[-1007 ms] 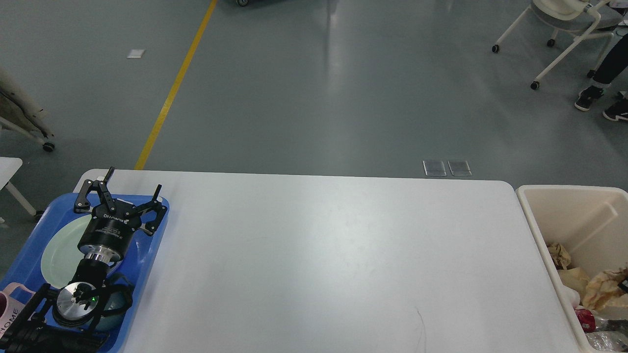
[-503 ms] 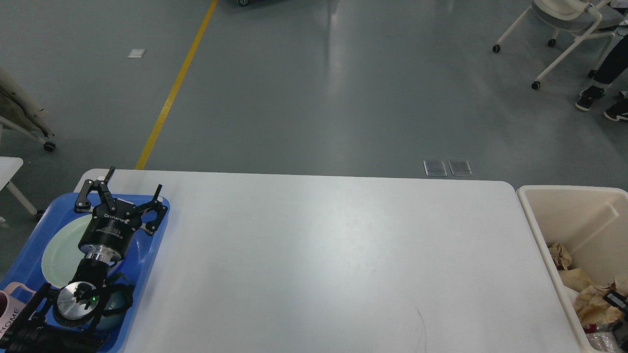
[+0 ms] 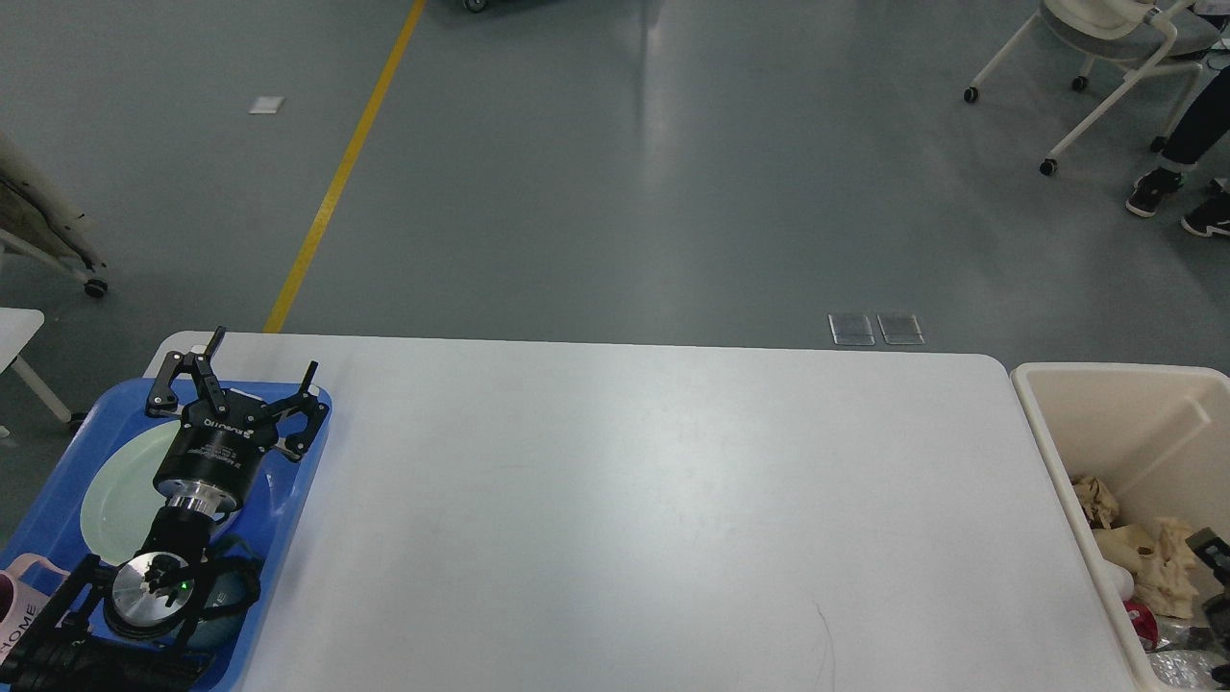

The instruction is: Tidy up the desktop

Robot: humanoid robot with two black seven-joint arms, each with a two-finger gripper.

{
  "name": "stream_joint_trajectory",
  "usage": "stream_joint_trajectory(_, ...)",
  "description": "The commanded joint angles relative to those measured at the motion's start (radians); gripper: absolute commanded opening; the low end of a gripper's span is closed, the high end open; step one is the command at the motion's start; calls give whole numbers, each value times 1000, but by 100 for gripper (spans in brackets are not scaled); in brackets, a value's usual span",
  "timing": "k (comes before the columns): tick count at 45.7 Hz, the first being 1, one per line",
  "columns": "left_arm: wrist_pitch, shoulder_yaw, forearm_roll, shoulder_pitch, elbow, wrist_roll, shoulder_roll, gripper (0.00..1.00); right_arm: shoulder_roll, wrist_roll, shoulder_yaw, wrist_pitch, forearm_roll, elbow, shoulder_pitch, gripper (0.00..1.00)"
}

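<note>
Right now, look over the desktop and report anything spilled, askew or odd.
Nothing spilled or askew. The desktop shows only a thin dark hair-like mark near its front edge. The left gripper hangs open over the blue tray holding a pale green plate; crumpled trash sits inside the beige bin.

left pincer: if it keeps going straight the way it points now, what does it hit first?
Probably nothing close. The left pincer, open, points up-frame past the blue tray's far rim; beyond lies only the desktop's back-left corner, then floor. Its height is unclear, so it might clip that rim.
</note>
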State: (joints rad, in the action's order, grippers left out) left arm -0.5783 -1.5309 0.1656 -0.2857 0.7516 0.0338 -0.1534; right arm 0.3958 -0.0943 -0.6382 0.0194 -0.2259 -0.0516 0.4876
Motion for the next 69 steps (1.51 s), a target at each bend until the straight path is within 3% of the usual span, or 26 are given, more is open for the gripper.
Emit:
stream_joint_trajectory(1, 0, -2, 0, 0, 0, 0, 0, 97, 12, 5, 259, 2, -6, 12, 83, 100)
stream_joint_trajectory(10, 0, 0, 0, 0, 0, 0, 0, 97, 61, 8, 553, -6, -6, 130, 278, 100)
stream_joint_trajectory(19, 0, 0, 0, -1, 0, 0, 0, 97, 234, 14, 938, -18, -4, 473, 345, 100)
stream_joint_trajectory(25, 0, 2, 0, -1, 0, 0, 0, 97, 250, 25, 1284, -18, 16, 699, 290, 100)
stream_joint_trajectory(30, 0, 2, 0, -1, 0, 0, 0, 97, 210, 93, 1471, -19, 68, 849, 172, 100)
stream_joint_trajectory(37, 0, 2, 0, -1, 0, 0, 0, 97, 95, 267, 1733, -50, 270, 909, 10, 100)
stream_joint_trajectory(46, 0, 2, 0, -1, 0, 0, 0, 97, -98, 330, 1982, -159, 434, 1024, -219, 100)
stream_joint_trajectory(53, 0, 2, 0, -1, 0, 0, 0, 97, -150, 442, 1983, -194, 471, 1058, -307, 100)
stream_joint_trajectory(60, 0, 2, 0, -1, 0, 0, 0, 97, -150, 496, 1985, -191, 470, 1050, -310, 100)
stream_joint_trajectory(69, 0, 2, 0, -1, 0, 0, 0, 97, -150, 498, 1983, -191, 467, 1044, -310, 100)
